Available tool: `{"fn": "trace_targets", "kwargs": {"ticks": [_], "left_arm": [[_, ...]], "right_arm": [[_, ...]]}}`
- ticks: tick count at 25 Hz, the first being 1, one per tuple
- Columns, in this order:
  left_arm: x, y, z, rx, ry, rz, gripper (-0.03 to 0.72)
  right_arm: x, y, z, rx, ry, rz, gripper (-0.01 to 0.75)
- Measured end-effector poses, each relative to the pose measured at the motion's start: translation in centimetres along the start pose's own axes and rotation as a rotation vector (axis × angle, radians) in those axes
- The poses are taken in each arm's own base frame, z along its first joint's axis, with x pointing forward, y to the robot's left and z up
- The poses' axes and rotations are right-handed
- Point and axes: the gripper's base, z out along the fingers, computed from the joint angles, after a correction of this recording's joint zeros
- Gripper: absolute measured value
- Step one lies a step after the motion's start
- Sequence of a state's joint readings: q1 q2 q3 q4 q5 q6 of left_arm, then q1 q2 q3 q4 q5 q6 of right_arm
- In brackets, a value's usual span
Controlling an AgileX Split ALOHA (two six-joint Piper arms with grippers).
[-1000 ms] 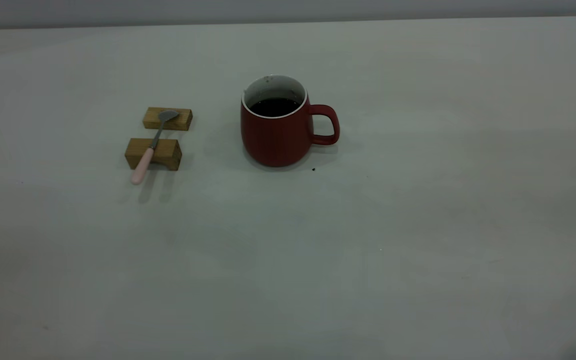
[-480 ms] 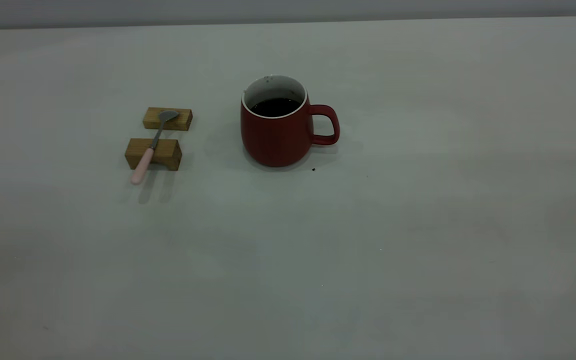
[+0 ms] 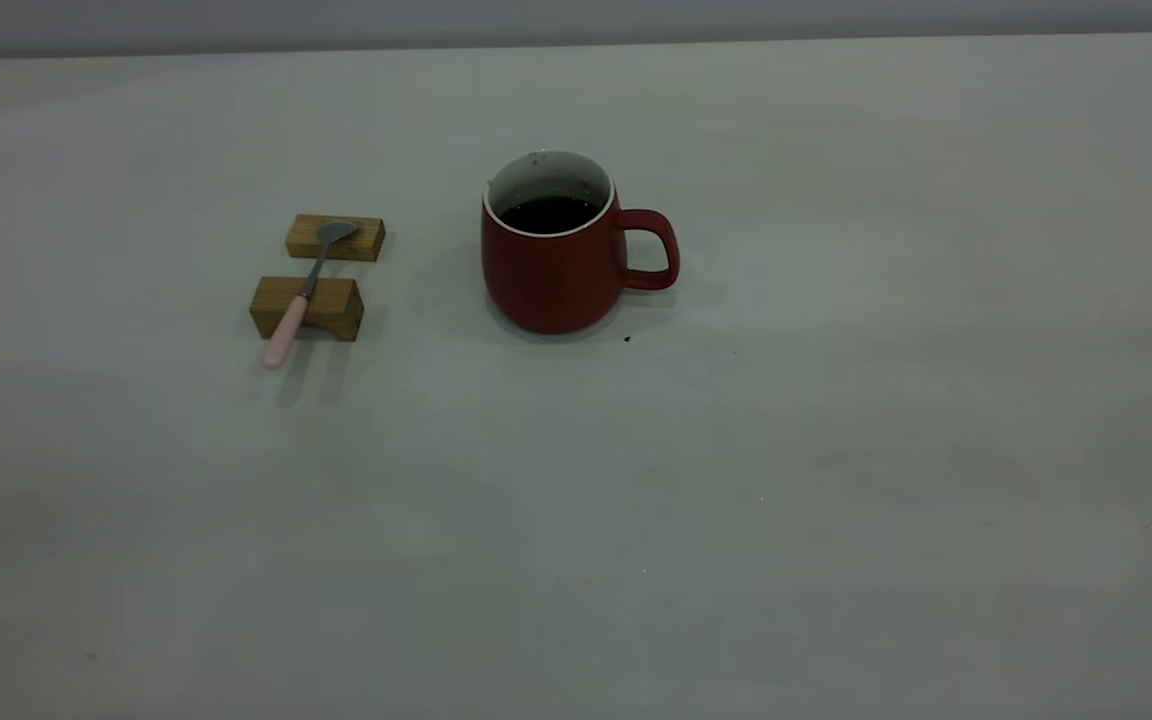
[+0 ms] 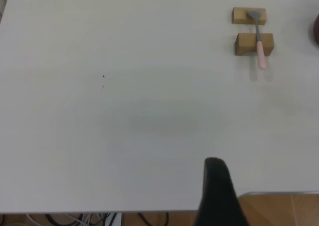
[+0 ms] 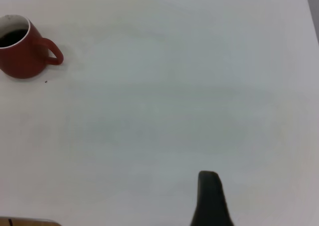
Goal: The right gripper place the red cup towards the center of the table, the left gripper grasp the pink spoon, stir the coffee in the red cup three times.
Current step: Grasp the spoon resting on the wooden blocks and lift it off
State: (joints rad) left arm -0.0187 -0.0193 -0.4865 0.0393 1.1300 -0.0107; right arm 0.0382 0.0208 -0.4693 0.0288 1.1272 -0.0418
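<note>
Spoon at rest, cup full, stirring not yet begun.

Left of the red cup (image 3: 553, 262), well apart: pink spoon (image 3: 300, 293) laid across two wooden blocks (image 3: 307, 307), ungrasped. Red cup upright near the middle of the tabletop (image 3: 836, 450), coffee (image 3: 548, 213) dark inside, handle turned away from the spoon. Judged from this: placing possibly done, grasp and three stirs all left. Exterior view: neither arm. Left wrist view alone: one dark finger of the left hand (image 4: 218, 196), far from the cup, over the tabletop's near edge. Right wrist view alone: a finger of the right hand (image 5: 210, 200), likewise far from the cup. Spread of either hand: cannot tell.
</note>
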Motion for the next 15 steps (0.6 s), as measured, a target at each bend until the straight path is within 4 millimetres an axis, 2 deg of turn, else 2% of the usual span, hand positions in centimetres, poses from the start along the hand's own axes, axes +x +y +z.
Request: {"fn": "trace_targets", "kwargs": {"ticks": [15], "left_arm": [[0.00,0.09,0.00,-0.010,0.000,0.003,0.571]], "right_arm": [[0.03,0.00,0.01,0.000,0.001,0.000,0.587]]}}
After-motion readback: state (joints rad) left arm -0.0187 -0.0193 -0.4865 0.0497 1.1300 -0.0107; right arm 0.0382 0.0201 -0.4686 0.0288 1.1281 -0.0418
